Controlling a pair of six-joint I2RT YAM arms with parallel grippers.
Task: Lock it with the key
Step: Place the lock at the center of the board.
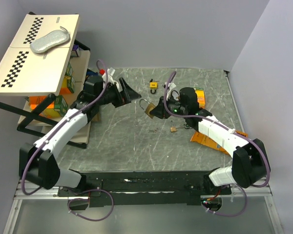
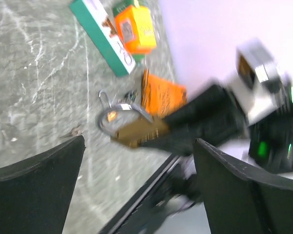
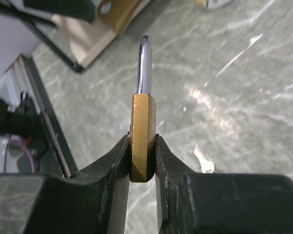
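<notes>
**Fig.** The right tool was clenched on the brass body of the padlock. It held the padlock edge-on, clear of the bench, with the steel shackle pointing toward the left tool. The left tool was released, its fingers spread wide and empty, near the shackle but apart from it. The padlock was judged dense, rigid and smooth-sided, and so liable to pivot in a flat pinch. The broad faces of the body offered the best hold, leaving keyway and shackle free. The key could not be made out with certainty.
</notes>
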